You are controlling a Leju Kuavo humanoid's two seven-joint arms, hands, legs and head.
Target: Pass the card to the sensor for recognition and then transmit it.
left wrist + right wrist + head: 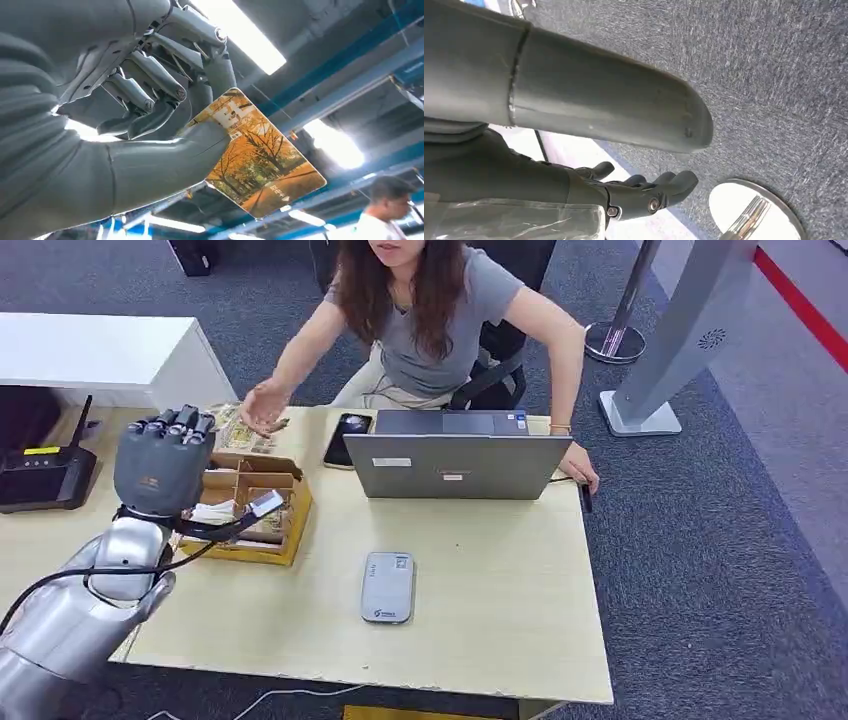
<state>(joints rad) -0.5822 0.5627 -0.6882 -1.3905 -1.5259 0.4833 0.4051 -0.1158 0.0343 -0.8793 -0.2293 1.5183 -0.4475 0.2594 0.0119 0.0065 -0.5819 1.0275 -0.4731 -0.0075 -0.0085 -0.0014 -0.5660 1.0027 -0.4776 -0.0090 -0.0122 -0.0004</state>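
While left hand [163,462] holds card [255,155] — wooden box [248,515] holds papers.

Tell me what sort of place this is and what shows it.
Probably an office or reception area. A person sits at a desk behind an open laptop, a grey card reader lies on the desk, and grey carpet covers the floor, with a stanchion base nearby.

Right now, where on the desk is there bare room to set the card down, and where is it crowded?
Bare desk lies around the grey sensor, between the laptop and the near edge. It is crowded by the wooden box, under the left hand holding the card, where the person's hand reaches.
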